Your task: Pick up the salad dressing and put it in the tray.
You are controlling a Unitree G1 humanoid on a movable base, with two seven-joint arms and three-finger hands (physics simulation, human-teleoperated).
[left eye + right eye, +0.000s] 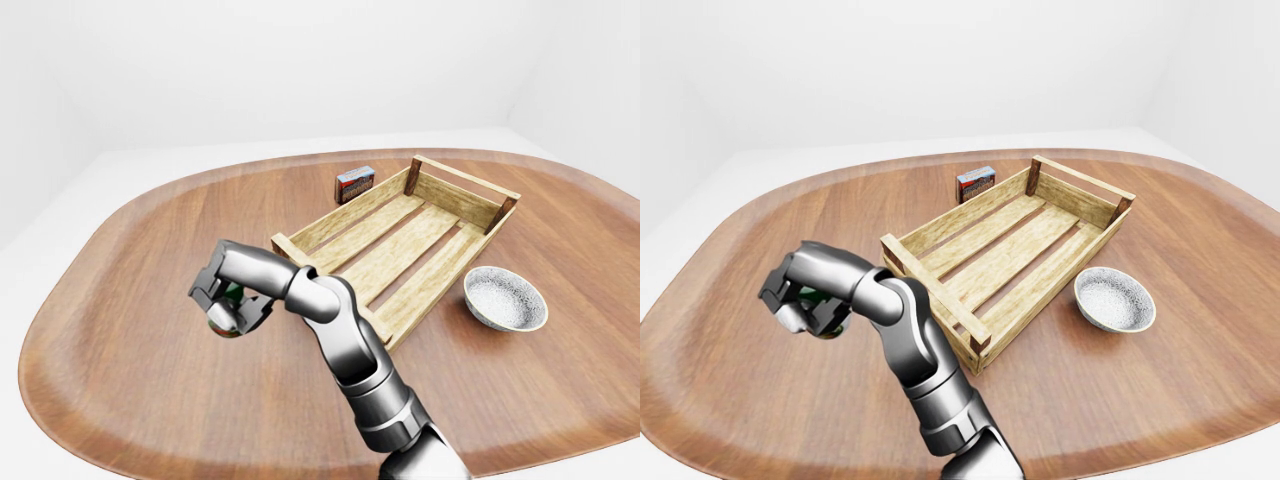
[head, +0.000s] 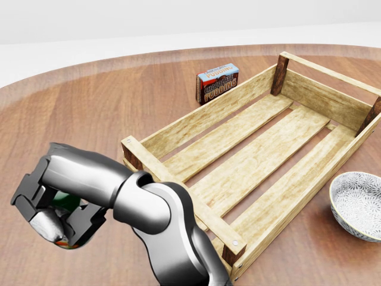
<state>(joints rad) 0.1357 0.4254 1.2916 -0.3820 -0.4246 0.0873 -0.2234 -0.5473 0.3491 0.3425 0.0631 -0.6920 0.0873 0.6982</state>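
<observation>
The salad dressing bottle (image 2: 63, 202), with a dark green top and a pale label, is held above the wooden tabletop (image 2: 71, 125), and my right hand (image 2: 59, 229) is shut on it. Hand and bottle sit at the lower left of the head view, to the left of the tray's near corner. The fingers (image 1: 222, 318) hide most of the bottle (image 1: 233, 294). The slatted wooden tray (image 2: 209, 112) runs from the lower middle to the upper right and holds nothing. My left hand does not show in any view.
A chocolate pudding box (image 2: 217, 82) stands just beyond the tray's left wall. A patterned white bowl (image 2: 359, 204) sits to the right of the tray. In the left-eye view the round table's rim (image 1: 60, 290) curves on the left.
</observation>
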